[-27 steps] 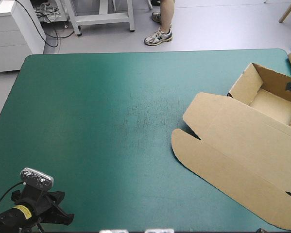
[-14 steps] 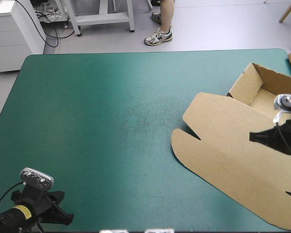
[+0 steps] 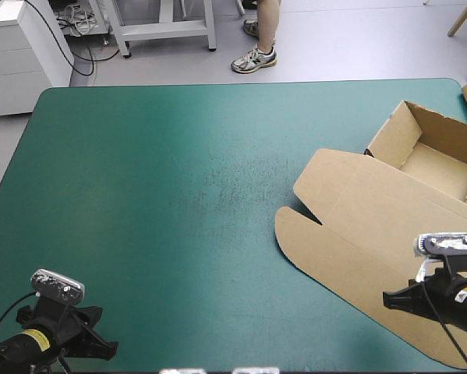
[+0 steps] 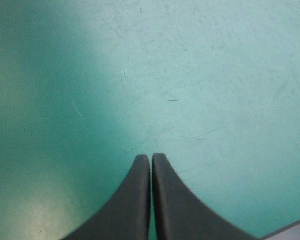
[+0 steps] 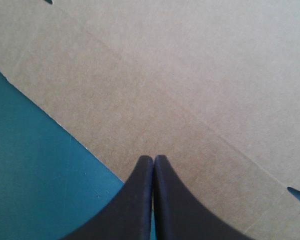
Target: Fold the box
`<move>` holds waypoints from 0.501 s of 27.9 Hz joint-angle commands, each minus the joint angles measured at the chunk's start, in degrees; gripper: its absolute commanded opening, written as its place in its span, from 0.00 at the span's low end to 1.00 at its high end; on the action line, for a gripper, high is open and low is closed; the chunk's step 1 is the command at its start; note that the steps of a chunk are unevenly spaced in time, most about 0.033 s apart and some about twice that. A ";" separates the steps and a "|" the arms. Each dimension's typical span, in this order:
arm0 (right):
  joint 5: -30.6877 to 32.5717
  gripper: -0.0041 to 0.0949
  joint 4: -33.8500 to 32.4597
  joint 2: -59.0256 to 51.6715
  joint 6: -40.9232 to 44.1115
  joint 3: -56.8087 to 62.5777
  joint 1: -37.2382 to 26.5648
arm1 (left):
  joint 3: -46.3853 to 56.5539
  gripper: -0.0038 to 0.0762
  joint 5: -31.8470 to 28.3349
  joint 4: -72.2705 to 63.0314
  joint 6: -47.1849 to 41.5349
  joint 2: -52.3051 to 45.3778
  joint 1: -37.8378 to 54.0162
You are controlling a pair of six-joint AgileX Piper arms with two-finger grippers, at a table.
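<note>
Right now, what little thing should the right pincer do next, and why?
Probably open the right pincer and dip toward the near edge of the lid. It hangs shut over the flat lid of the brown box, holding nothing, and the tray's walls are already up, so the lid looks like what's left.

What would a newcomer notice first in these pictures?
The brown box, an open tray with its lid flat, covers the teal-green table's right side. The right end effector, shut, hangs over the lid's near edge; the left end effector, shut, is over bare cover at the near left corner.
</note>
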 commanded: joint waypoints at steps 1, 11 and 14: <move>-3.98 0.03 2.97 -3.59 -3.39 1.96 0.15 | -1.32 0.04 -2.74 -0.68 0.18 0.52 2.23; -6.42 0.03 5.16 -11.01 -3.43 6.74 0.15 | -1.32 0.04 -2.74 -0.83 0.18 0.52 6.56; -6.29 0.03 5.30 -13.34 -3.43 8.65 0.15 | -1.32 0.04 -2.74 -0.92 0.18 0.52 6.56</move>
